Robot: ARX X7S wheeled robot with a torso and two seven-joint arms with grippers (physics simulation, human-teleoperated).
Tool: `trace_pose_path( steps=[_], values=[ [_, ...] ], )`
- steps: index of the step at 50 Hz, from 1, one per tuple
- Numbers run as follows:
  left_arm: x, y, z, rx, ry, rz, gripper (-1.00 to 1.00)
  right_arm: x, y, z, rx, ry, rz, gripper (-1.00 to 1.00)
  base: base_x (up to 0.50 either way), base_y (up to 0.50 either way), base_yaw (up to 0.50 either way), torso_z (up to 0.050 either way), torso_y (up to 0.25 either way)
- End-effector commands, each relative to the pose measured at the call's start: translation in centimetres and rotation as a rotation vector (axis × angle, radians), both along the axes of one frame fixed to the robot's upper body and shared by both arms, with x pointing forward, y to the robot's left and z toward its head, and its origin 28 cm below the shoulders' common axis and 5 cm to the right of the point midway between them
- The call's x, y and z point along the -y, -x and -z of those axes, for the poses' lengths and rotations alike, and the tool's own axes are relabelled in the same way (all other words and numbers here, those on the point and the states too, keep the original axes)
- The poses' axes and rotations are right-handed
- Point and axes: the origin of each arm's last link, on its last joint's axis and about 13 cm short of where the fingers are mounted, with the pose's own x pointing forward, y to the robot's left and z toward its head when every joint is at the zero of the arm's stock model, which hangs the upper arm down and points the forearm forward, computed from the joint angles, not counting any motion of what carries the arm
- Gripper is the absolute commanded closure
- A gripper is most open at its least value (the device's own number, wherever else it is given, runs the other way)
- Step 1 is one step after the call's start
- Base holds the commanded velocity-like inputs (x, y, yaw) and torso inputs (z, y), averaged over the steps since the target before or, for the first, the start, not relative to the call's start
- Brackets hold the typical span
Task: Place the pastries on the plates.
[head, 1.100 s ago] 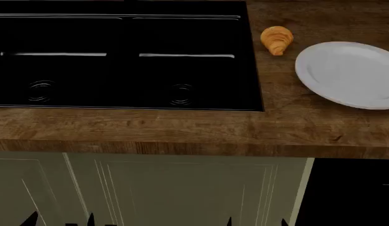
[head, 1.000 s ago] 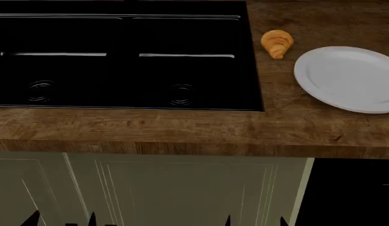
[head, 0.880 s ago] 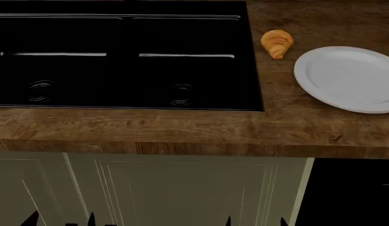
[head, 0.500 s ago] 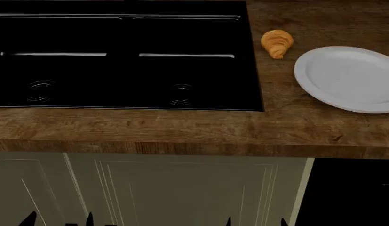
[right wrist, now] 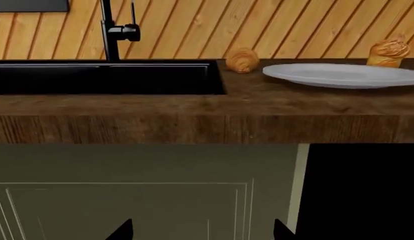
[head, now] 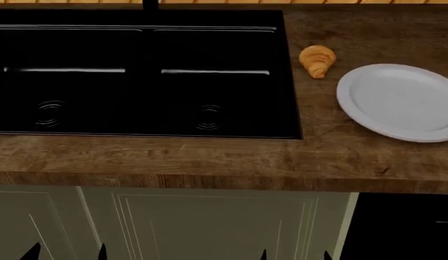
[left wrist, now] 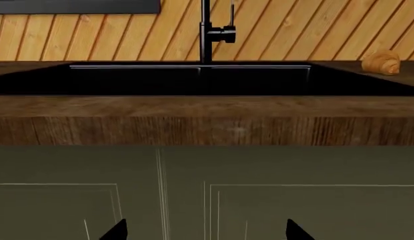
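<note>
Two claws, left (left wrist: 203,231) and right (right wrist: 201,230), tips apart, empty. Croissant (head: 317,60) beside plate (head: 401,101). No legible writing.

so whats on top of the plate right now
Nothing shows on the plate; its visible surface is bare, though its right edge runs out of the head view. The croissant lies on the counter beside it.

Wooden countertop (head: 209,157) with croissant (head: 317,60), white plate (head: 401,102), puff pastry (right wrist: 389,52), black sink (head: 137,76)

- Before me, a black double-basin sink (head: 144,76) sunk in a dark wooden countertop (head: 209,160).
- A slim black tap (left wrist: 208,31) against slanted wood panelling (right wrist: 294,27).
- Pale green cabinet doors (head: 209,227) below.
</note>
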Motion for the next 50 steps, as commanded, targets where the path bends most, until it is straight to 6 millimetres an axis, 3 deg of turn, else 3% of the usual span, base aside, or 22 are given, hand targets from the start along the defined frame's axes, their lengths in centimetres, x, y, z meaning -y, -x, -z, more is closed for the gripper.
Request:
trace_pose_path(
  steps=[1, 26, 32, 35, 39, 45, 48, 49, 50],
  values=[
    [0.0, 0.0, 0.0, -0.003, 0.002, 0.002, -1.00, 0.0, 0.0, 0.0, -0.001, -0.002, 0.000, -1.00, 0.00, 0.00, 0.00, 0.050, 0.035],
    [0.2, -0.2, 0.0, -0.020, 0.006, 0.003, -1.00, 0.2, -0.2, 0.0, -0.007, 0.001, 0.008, -1.00, 0.00, 0.00, 0.00, 0.050, 0.039],
    [-0.2, -0.1, -0.3, 0.034, -0.065, -0.080, -1.00, 0.3, 0.0, -0.4, 0.013, 0.057, 0.025, -1.00, 0.00, 0.00, 0.00, 0.040, 0.028],
    [-2.3, -0.6, -2.7, 0.029, -0.118, -0.176, -1.00, 0.9, 0.9, -3.7, 0.087, 0.198, 0.056, -1.00, 0.00, 0.00, 0.00, 0.000, 0.000],
    [-5.4, 1.3, -8.2, 0.056, -0.174, -0.181, -1.00, 2.9, 2.8, -10.0, 0.184, 0.370, 0.068, -1.00, 0.00, 0.00, 0.00, 0.000, 0.000],
    [-6.6, 4.0, -13.8, 0.156, -0.261, -0.208, -1.00, 4.2, 5.7, -14.9, 0.231, 0.497, 0.056, -1.00, 0.00, 0.00, 0.00, 0.000, 0.000],
    [-6.8, 4.6, -15.4, 0.178, -0.297, -0.214, -1.00, 4.6, 6.0, -15.9, 0.261, 0.528, 0.059, -1.00, 0.00, 0.00, 0.00, 0.000, 0.000],
    [-7.3, 5.1, -17.4, 0.243, -0.352, -0.247, -1.00, 5.2, 6.0, -17.4, 0.347, 0.538, 0.163, -1.00, 0.00, 0.00, 0.00, 0.000, 0.000],
    [-7.3, 5.1, -17.6, 0.245, -0.354, -0.248, -1.00, 5.0, 6.4, -17.6, 0.312, 0.551, 0.157, -1.00, 0.00, 0.00, 0.00, 0.000, 0.000]
  ],
)
